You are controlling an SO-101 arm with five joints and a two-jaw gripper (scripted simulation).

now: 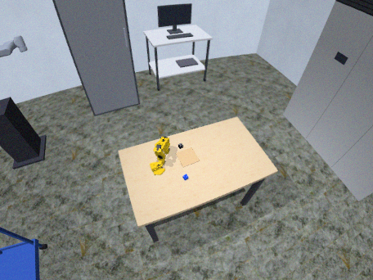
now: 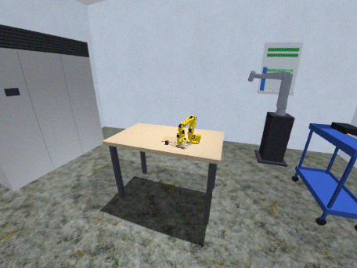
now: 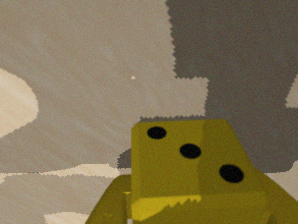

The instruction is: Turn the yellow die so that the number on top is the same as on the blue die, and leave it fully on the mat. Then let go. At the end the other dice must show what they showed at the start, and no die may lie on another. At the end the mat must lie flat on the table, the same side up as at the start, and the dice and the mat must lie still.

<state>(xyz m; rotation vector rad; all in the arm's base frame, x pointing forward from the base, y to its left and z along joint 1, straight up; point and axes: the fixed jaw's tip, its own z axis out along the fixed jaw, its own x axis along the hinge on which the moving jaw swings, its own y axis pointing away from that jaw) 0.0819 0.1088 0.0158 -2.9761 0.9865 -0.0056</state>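
Observation:
In the wrist view the yellow die (image 3: 192, 165) fills the lower middle, held between my yellow fingers above the table; the face toward the camera shows three dots. My gripper (image 1: 165, 152) is shut on it, beside the left edge of the tan mat (image 1: 188, 156) on the wooden table. The blue die (image 1: 185, 177) lies on the table in front of the mat; its top number is too small to read. A black die (image 1: 181, 145) lies just behind the mat's far left corner. In the exterior view the arm (image 2: 187, 132) stands mid-table.
The table (image 1: 196, 165) has open edges on all sides. A blue cart (image 2: 333, 172) and a grey robot on a black pedestal (image 2: 277, 117) stand beside it. Cabinets (image 1: 335, 94) line one wall.

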